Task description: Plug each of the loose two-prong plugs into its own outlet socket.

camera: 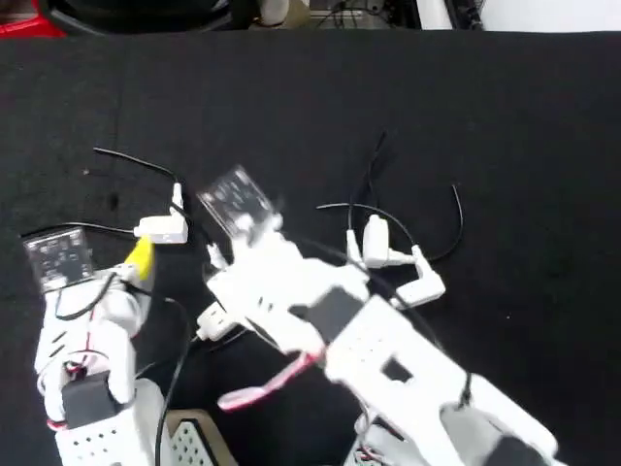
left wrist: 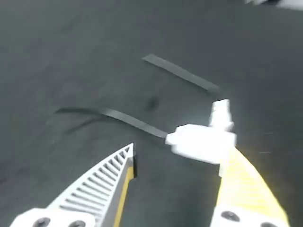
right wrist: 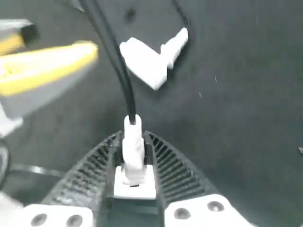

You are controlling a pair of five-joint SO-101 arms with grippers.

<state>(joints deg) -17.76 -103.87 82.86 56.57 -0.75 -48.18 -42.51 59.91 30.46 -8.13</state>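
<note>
Our right claw [right wrist: 133, 138] is clamped on a white two-prong plug [right wrist: 134, 153] with black cord, aimed toward the white plastic socket block [left wrist: 201, 142] that our wide-open left claw [left wrist: 179, 152] sits beside, probably to brace it.

I see the left arm [camera: 87, 359] lower left in the high view: white printed shell, black servo block [camera: 85, 396], red and black wires [camera: 70, 369], perforated white base [camera: 97, 442]. On the left gripper [left wrist: 179, 152], one white ribbed finger [left wrist: 102, 175] has a yellow edge, the other finger [left wrist: 241, 179] is solid yellow, and there are screws [left wrist: 229, 216] at the roots. The right arm [camera: 408, 369], lower centre-right, has a white shell, black servo [camera: 335, 311] and pink cable [camera: 267, 383]. The right gripper [right wrist: 132, 136] has black ribbed fingers [right wrist: 175, 170] and white knuckles with a screw pair [right wrist: 215, 206] each.
</note>
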